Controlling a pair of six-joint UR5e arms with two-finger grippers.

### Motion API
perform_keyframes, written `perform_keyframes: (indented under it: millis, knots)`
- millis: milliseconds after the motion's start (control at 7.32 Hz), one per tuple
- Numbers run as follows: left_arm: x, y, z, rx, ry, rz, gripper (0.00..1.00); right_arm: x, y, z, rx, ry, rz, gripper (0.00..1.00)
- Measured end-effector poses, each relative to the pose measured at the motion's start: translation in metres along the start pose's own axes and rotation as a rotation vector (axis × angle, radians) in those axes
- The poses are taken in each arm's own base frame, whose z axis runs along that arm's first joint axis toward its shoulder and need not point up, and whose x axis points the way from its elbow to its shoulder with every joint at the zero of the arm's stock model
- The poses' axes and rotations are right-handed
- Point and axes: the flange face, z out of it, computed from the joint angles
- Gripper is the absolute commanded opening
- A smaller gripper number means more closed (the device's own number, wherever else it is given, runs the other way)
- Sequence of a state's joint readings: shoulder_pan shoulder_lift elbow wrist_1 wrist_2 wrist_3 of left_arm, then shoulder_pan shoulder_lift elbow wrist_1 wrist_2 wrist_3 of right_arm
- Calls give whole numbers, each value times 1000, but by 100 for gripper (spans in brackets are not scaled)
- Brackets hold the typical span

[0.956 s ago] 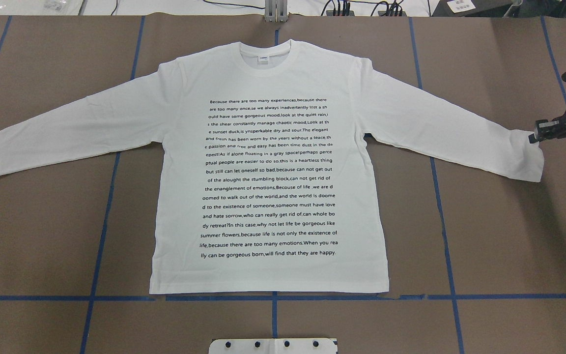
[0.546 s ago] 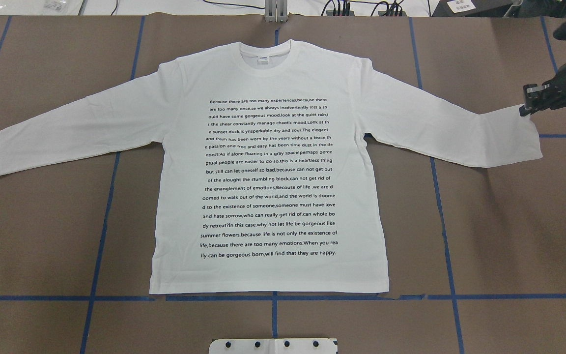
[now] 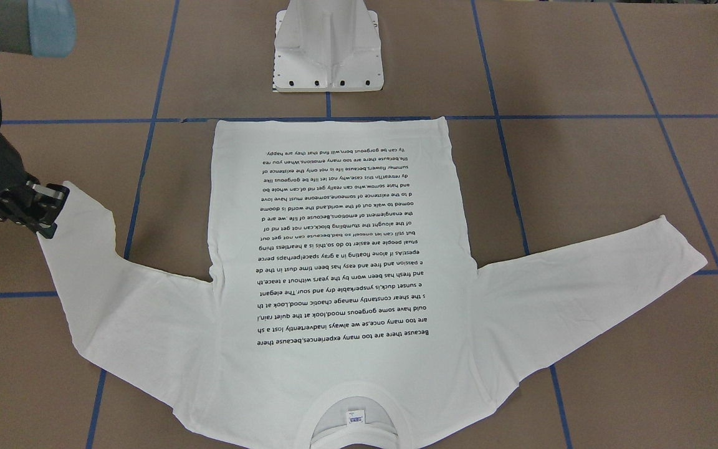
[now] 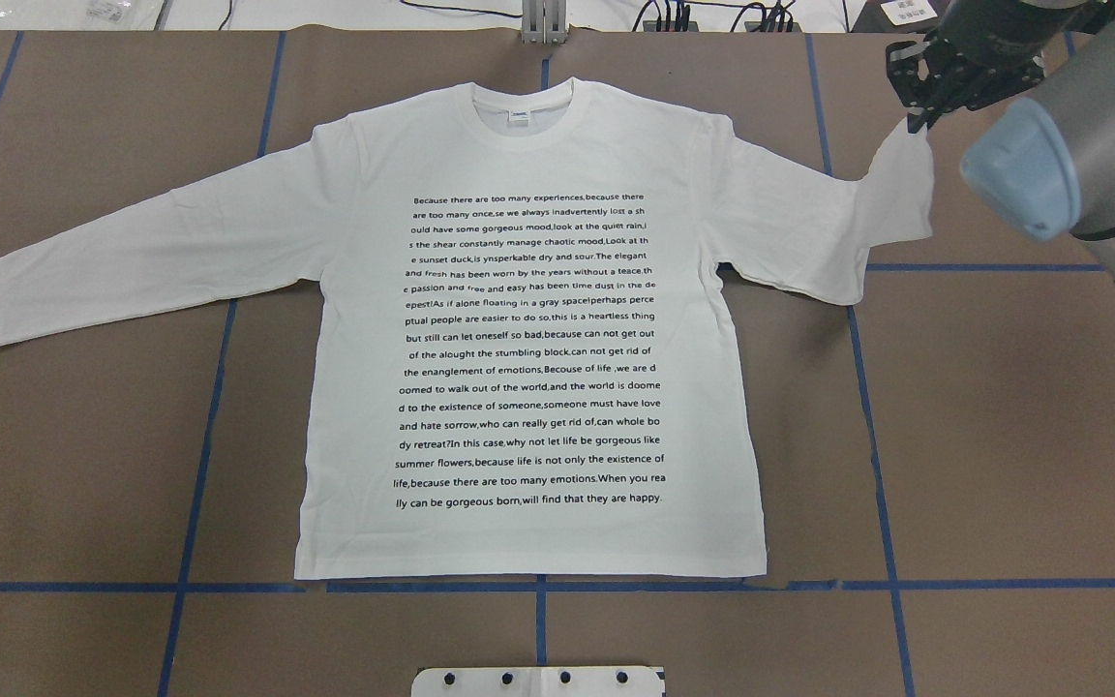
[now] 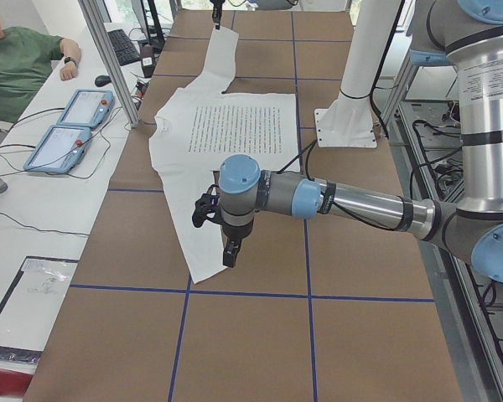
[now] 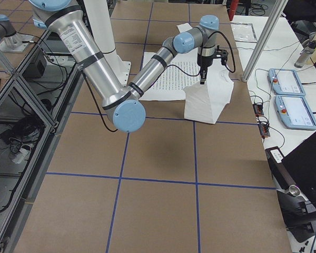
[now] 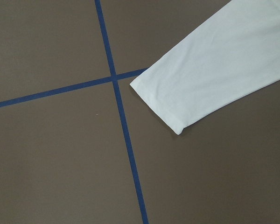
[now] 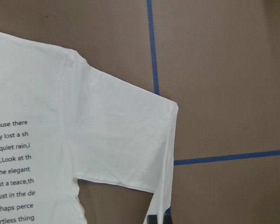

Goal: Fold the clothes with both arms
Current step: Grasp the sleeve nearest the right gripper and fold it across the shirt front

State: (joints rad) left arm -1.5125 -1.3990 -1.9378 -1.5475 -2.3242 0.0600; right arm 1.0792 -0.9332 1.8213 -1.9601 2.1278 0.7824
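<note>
**Item:** T-shirt (image 4: 528, 319), white, long-sleeved, printed face up. Body flat at the middle of the counter (image 4: 1003, 436), collar (image 4: 524, 106) at the far edge, hem near.

**Right sleeve** (image 4: 799, 227): raised off the counter at its outer end and bent inward. Cuff corner pinched in the right gripper (image 4: 918, 118), fingers clenched on a small bite of cloth; the rest of the cuff hangs below.

**Left sleeve** (image 4: 132, 252): flat, fully extended, cuff at the far left. Left gripper (image 5: 229, 258) hangs above the cuff area, apart from the cloth. It shows only from the side; whether its fingers are spread or clenched cannot be told.

**Step, as judged:** first sleeve fold, right side leading; no fold is laid yet.

**Risks, as judged:**
- Corner hold only. The hanging cloth may slip out in mid-carry and drop in a heap short of the body.
- A pull beyond the slack at the shoulder would drag the body sideways and wrinkle the printed panel.
- The free cuff edge may twist or roll under when laid, giving a crooked fold.
- A low carry could sweep the sleeve across the chest and ruck it.
- The two arms are out of step, so the sleeve folds may not match.
</note>
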Motion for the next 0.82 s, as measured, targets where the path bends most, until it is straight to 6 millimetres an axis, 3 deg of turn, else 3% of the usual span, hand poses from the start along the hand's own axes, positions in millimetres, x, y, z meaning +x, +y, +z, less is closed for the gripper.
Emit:
perform_keyframes:
  millis: [546, 820]
  knots:
    - [-2, 0, 2, -4, 0, -3, 100, -227, -17, -25, 55, 12, 24, 0]
    - [-4, 1, 4, -8, -1, -8, 100, -320, -10, -9, 106, -13, 36, 0]
